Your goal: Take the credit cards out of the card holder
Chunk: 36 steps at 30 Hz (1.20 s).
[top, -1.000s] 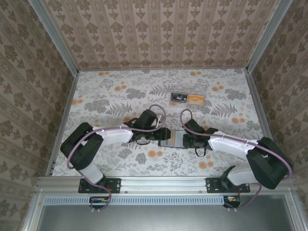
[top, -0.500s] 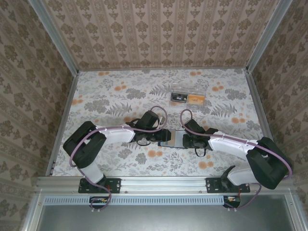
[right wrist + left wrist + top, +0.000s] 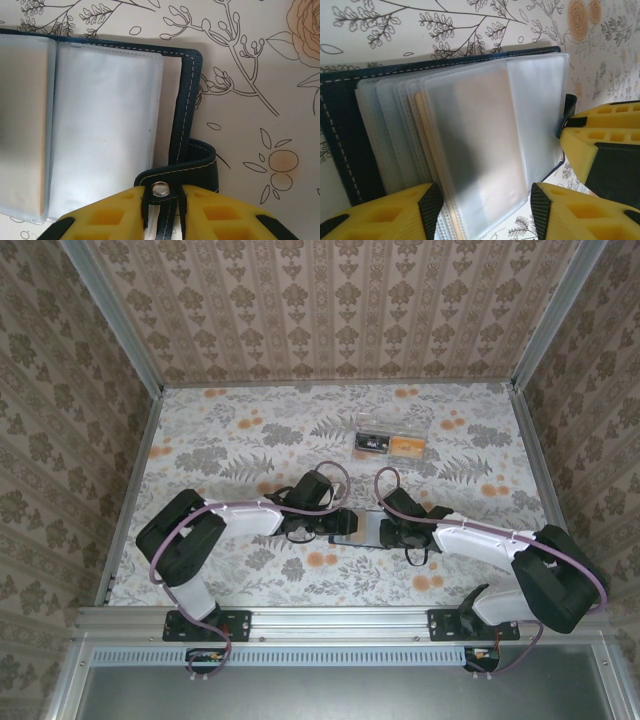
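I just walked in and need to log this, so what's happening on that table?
Two robot arms work on a flat, dark navy-blue bifold card holder lying open on the floral table. The right gripper is part open at its snap tab. The left gripper is open, its fingers either side of the fanned clear plastic sleeves. No card looks pulled out yet.
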Available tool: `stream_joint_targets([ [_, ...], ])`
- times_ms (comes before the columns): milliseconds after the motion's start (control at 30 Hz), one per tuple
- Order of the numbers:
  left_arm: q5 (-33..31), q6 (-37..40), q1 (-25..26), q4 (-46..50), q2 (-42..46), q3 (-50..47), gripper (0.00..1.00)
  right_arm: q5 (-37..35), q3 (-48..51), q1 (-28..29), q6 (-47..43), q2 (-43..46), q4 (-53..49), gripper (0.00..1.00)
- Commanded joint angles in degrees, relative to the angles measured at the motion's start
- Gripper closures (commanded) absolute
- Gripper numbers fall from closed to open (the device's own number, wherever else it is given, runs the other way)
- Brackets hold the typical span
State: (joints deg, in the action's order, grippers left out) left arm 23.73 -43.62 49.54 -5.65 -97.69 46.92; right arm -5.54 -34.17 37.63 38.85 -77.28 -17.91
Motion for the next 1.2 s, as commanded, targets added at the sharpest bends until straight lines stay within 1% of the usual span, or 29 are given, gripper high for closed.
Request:
stream_joint_targets([
  [0, 1.9, -0.5, 0.7, -1.2, -1.1, 1.1, 0.42, 1.3, 1.0, -0.2, 0.7, -0.5, 0.7, 0.73],
  [333, 3.8, -1.4, 1.0, -3.9, -2.1, 0.9, 0.28, 1.3, 1.0, -0.2, 0.8, -0.9, 0.8, 0.73],
  [700, 6.1, -2.5, 1.0, -7.5, -1.0, 0.1, 0.25, 1.3, 1.1, -0.2, 0.9, -1.1, 0.7, 0.73],
  [867, 6.4, -2.5, 1.0, -7.5, 0.5, 0.1, 0.25, 1.3, 1.1, -0.2, 0.8, -1.1, 0.7, 0.73],
  [1033, 6.4, -2.1, 1.0, -7.0, 0.2, 0.7, 0.24, 1.3, 1.0, -0.2, 1.0, -1.3, 0.8, 0.73],
  [1067, 6.4, -2.1, 0.9, -7.0, 0.0, 0.6, 0.22, 1.3, 1.1, -0.2, 1.0, -1.3, 0.8, 0.73],
  [1133, 6.7, -2.2, 1.0, -7.6, -0.3, 0.6, 0.14, 1.4, 1.1, -0.2, 1.0, -1.3, 0.7, 0.73],
  [1167, 6.8, -2.2, 1.0, -7.9, -0.4, 0.5, 0.13, 1.4, 1.1, -0.2, 1.0, -1.3, 0.7, 0.73],
])
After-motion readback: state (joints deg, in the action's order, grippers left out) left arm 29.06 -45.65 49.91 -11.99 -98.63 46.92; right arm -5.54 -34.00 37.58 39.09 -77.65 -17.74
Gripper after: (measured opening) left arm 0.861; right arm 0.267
